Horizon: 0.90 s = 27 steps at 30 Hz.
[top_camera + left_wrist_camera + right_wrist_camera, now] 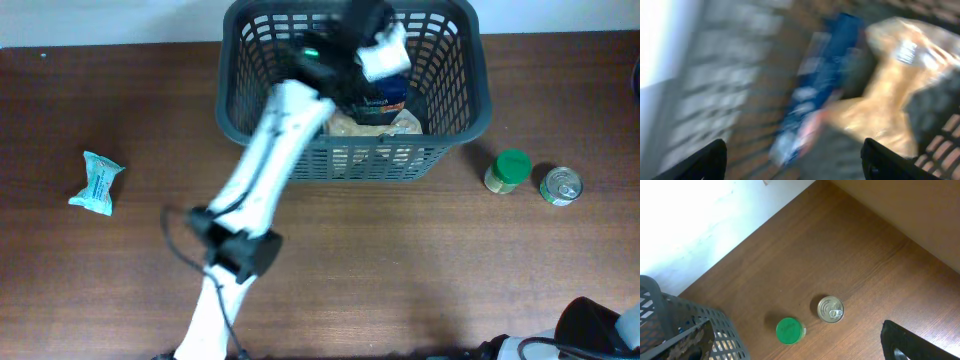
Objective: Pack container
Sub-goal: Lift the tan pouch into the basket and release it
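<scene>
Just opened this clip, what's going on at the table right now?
The left gripper moves fast above the large dark grey slotted plastic basket, open and empty, over a blue packet and a tan crinkly bag lying inside it; that view is blurred. The right gripper hangs open over a small green-lidded jar and a small metal tin can standing on the brown wooden table right of the basket. A light blue packet lies far left on the table.
</scene>
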Tool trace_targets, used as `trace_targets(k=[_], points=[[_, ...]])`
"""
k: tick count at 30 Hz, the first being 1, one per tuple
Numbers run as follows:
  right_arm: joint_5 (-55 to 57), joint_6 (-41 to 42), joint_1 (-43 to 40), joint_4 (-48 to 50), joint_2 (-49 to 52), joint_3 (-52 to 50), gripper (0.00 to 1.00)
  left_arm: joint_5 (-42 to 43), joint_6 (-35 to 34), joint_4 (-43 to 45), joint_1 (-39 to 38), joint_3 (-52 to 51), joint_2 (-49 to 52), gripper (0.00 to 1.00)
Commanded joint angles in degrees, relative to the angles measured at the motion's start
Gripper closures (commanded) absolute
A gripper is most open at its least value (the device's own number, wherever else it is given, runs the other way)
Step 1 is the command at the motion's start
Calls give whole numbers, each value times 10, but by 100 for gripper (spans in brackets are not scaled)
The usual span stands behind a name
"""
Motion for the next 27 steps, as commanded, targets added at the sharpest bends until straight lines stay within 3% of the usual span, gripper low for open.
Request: trace_targets(k=[1,9,13,17,21,23,27], points=[[7,1,-3,0,-2,0,1,-61,-92,-30,71,61,-111,22],[7,1,-3,0,-2,0,1,-45,-188,-109,252,57,-149,22],[7,1,-3,0,-2,0,1,-36,-220,-130,332,-1,-149,23],[7,1,-3,0,-2,0,1,-35,-273,-141,426,-136,-149,21],[7,1,-3,0,-2,0,1,15,-277,-104,510,-291,-149,13],[7,1,-3,0,-2,0,1,38,-244,-60,554,-384,-149,3],[7,1,-3,0,-2,0,1,40,-177,49,602,-502,-149,3]])
